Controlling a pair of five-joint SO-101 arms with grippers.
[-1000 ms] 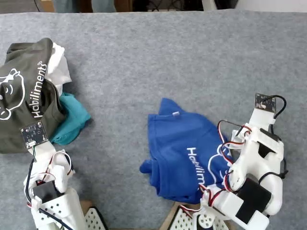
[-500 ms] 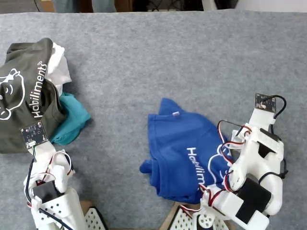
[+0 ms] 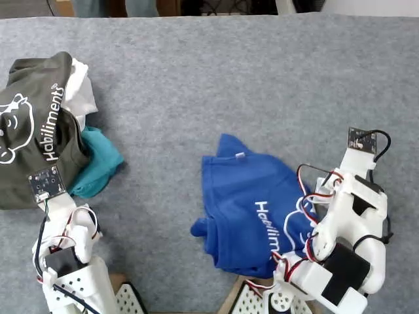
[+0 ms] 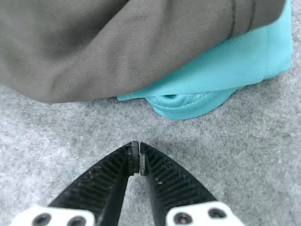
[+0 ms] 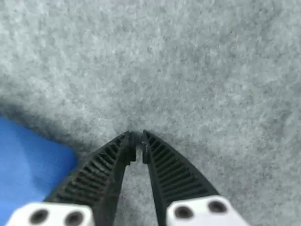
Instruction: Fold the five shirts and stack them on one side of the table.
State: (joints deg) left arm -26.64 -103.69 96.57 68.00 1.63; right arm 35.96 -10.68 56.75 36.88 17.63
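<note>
Olive shirt [image 3: 33, 131] tops the pile at the table's left side, cut off by the high view's edge. White shirt [image 3: 82, 88] and teal shirt [image 3: 98, 163] poke out from under it, mostly covered, so how many layers lie below can't be told. In the left wrist view the olive shirt [image 4: 117, 42] and teal shirt [image 4: 211, 80] both run out of frame.

Blue shirt [image 3: 252, 209] lies loosely bunched mid-table toward the right, well apart from the pile. Its right-hand edge is hidden under the right arm [image 3: 347, 222], and the print on it is partly covered by wires. A blue shirt corner [image 5: 28, 160] shows just beside the right gripper [image 5: 137, 148].

Right gripper: tips slightly apart, nothing between them, over bare felt. Left gripper [image 4: 136, 157]: tips together, empty, over felt near the teal fold, not touching it. Left arm [image 3: 62, 255] sits at the near edge, its wrist overlapping the olive shirt's lower corner in the high view.

Surface: grey felt table [image 3: 229, 78], fuzzy and even. The far edge shows a dark room strip [image 3: 216, 6], contents hard to make out.
</note>
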